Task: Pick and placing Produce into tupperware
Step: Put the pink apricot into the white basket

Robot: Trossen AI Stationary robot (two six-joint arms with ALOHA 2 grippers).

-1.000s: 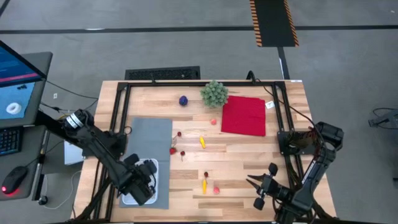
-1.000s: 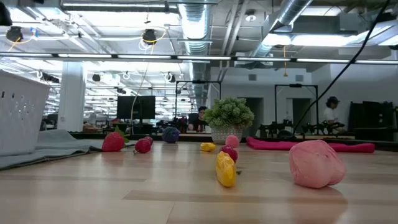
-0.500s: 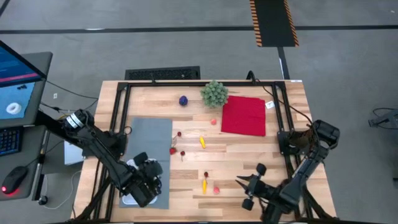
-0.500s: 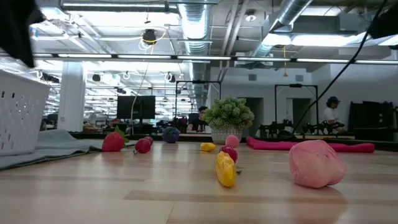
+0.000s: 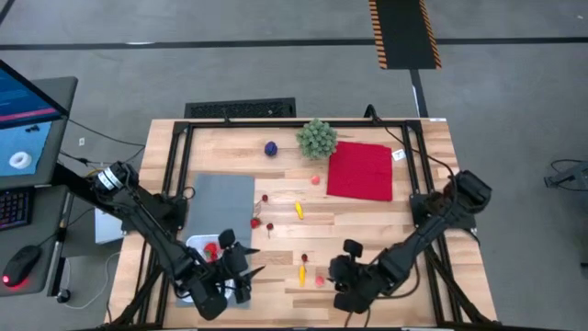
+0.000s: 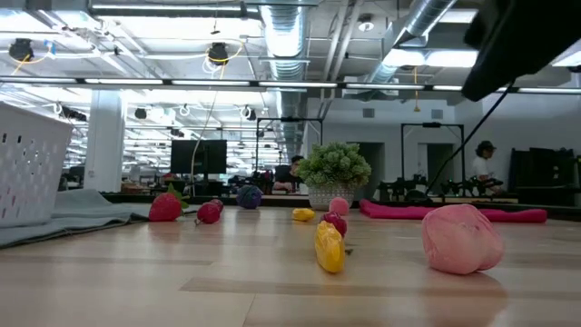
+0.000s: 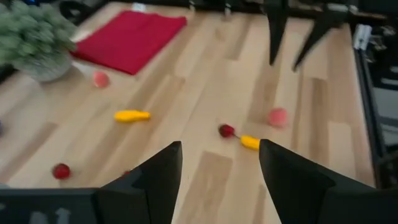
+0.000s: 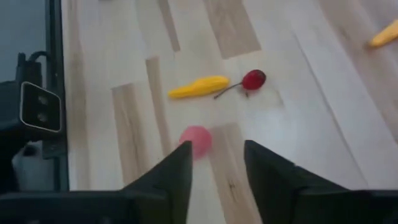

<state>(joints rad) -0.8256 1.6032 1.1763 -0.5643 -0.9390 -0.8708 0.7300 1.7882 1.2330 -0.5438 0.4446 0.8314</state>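
Observation:
The tupperware (image 5: 197, 246), white and rectangular, stands on a grey mat (image 5: 220, 198) at the near left with a red piece (image 5: 211, 248) in it. My left gripper (image 5: 246, 267) hovers open just right of it, nothing between its fingers (image 7: 163, 171). My right gripper (image 5: 333, 276) is open near the front edge, beside a pink ball (image 8: 196, 138), a yellow piece (image 8: 199, 86) and a dark red cherry (image 8: 253, 79), touching none. More produce lies mid-table; a purple ball (image 5: 270, 148) lies at the far side.
A green bushy plant (image 5: 316, 138) and a red cloth square (image 5: 360, 170) sit at the far side. A black frame (image 5: 175, 165) runs around the tabletop. A laptop (image 5: 28, 110) stands off the table's left. Bare wood lies between the two grippers.
My left gripper has come off the tupperware toward the table's right and tipped upward; the tupperware and a red piece in it now show. My right gripper has swept along the near edge toward the table's left, up to the pink ball, and tipped down.

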